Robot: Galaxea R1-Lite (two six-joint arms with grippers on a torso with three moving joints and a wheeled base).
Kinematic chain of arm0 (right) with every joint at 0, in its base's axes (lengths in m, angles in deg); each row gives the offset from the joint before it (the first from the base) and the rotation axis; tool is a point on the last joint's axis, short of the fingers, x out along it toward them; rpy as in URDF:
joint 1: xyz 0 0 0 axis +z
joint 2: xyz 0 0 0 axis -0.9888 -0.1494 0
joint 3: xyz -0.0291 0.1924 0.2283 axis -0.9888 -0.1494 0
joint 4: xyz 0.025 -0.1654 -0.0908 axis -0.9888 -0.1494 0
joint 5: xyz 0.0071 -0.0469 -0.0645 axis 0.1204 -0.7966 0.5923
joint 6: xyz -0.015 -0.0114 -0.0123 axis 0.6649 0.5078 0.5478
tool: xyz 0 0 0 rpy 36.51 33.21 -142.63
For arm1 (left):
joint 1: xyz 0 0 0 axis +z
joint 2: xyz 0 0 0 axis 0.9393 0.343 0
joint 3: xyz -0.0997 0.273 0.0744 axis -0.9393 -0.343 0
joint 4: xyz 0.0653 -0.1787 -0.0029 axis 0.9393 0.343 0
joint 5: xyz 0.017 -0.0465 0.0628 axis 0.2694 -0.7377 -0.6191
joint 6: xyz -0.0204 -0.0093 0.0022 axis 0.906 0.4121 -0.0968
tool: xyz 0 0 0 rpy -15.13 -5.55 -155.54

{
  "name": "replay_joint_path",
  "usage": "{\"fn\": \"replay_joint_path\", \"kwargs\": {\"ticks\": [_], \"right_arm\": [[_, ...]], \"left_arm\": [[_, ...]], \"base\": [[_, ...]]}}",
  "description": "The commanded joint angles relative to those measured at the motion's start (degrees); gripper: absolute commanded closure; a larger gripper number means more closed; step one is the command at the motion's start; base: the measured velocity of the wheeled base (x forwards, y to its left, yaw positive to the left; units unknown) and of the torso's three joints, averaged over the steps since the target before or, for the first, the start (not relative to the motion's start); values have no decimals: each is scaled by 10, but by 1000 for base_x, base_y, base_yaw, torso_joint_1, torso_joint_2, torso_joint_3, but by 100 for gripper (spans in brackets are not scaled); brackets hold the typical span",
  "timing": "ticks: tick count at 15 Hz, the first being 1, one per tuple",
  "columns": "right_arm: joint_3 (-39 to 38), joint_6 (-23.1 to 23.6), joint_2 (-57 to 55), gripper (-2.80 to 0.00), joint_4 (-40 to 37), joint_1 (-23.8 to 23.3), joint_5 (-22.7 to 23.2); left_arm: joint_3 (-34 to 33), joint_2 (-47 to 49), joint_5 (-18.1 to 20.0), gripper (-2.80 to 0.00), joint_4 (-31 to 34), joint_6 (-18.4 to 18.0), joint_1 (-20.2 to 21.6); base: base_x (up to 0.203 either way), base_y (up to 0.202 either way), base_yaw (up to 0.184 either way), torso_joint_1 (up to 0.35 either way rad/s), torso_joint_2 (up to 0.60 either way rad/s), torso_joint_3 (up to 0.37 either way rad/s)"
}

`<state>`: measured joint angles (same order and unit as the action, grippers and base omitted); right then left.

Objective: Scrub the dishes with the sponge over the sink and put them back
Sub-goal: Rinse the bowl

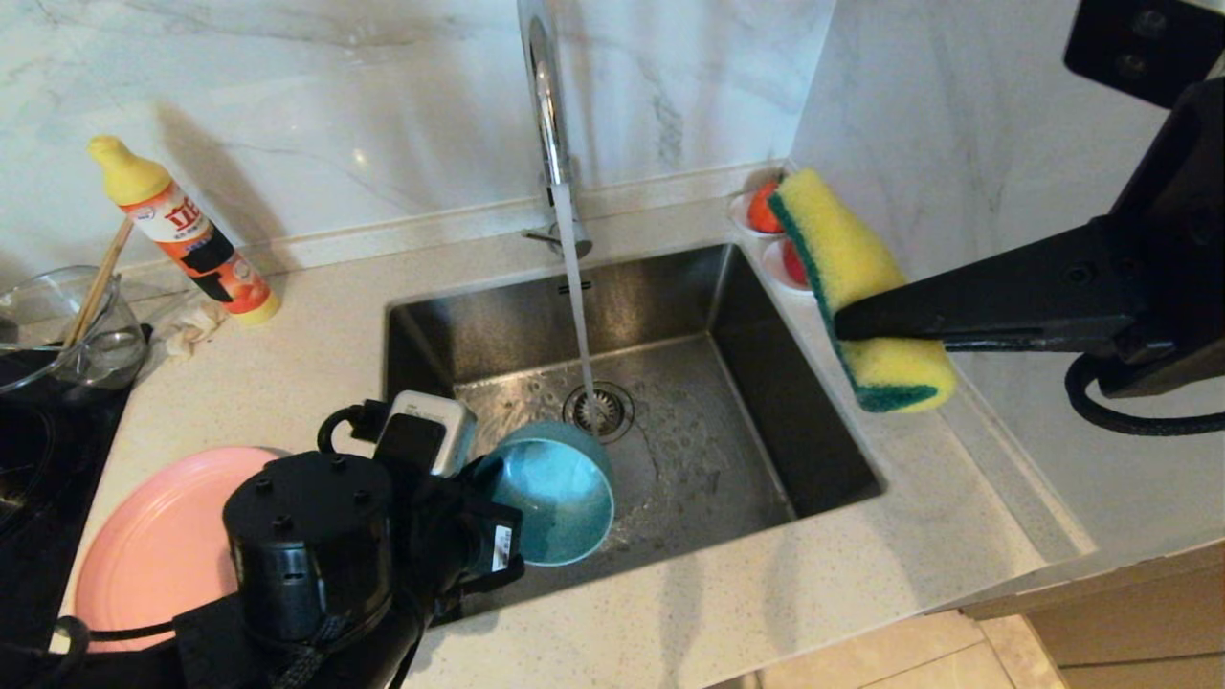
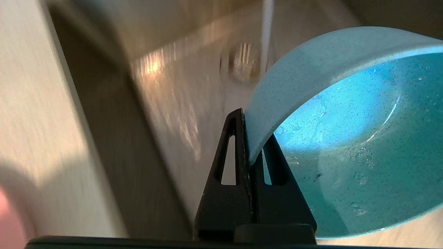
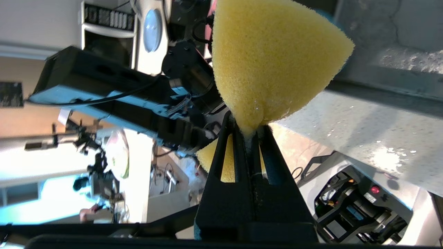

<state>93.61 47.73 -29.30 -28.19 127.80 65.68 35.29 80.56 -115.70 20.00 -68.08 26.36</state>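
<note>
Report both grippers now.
Left gripper: closed on the blue bowl's rim.
Right gripper: closed on the sponge.

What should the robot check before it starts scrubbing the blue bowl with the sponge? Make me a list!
1. Bowl held tight: ok. The left gripper is pinched shut on the rim of the blue bowl.
2. Bowl over the sink: ok, it hangs tilted above the basin.
3. Sponge held: ok. The right gripper squeezes the sponge at its middle.
4. Sponge at the bowl: not ok. It is up high on the right side, apart from the bowl.
5. Water running: ok. The stream from the tap falls onto the drain, just beyond the bowl.
6. Pink plate safe: ok, it rests on the counter beside the sink.
</note>
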Motion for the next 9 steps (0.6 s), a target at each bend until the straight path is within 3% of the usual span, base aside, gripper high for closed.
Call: {"fn": "replay_joint_path", "kwargs": {"ticks": [1,6,9], "right_arm": [[-1,-2,0,0,-2,-14,1],[-12,0,-2,0,0,-18,0],[-26,0,-10,0,7,-21,-1]], "left_arm": [[29,-12,19,0,113,44,27],[173,3,89,0,317,190,87],[218,36,100,0,336,235,99]], "base": [[0,0,0,0,0,0],[0,0,0,0,0,0],[0,0,0,0,0,0]]}}
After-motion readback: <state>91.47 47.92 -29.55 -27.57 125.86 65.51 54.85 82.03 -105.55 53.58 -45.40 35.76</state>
